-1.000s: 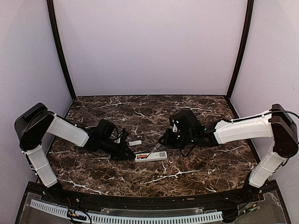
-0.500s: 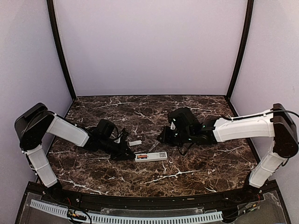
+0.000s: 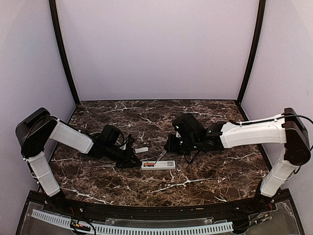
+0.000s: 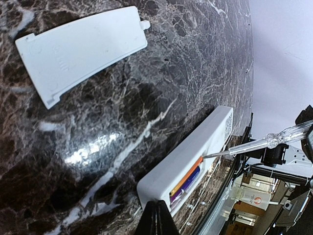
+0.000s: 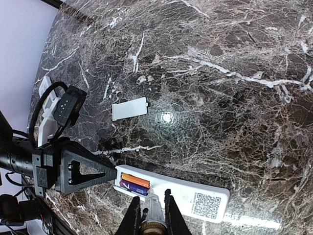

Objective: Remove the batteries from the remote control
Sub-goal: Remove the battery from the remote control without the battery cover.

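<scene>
Dark marble worktop (image 3: 210,171) holds the opened remote (image 3: 158,164) near its front edge's middle, 2 batteries (image 5: 134,183) inside; left claw (image 3: 134,162), pinched together, braces its end, I judge, while right claw (image 5: 150,208), clamped on a screwdriver (image 4: 264,143), must next pry 1 cell up.

We are holding our left arm (image 3: 71,137) and right arm (image 3: 252,134) stretched low over the desk (image 3: 210,178), wrists pointing inward toward each other, the left tool (image 4: 157,218) pinching its fingers tightly together and the right tool (image 5: 149,209) clamping a screwdriver (image 4: 274,138) between its own.
</scene>
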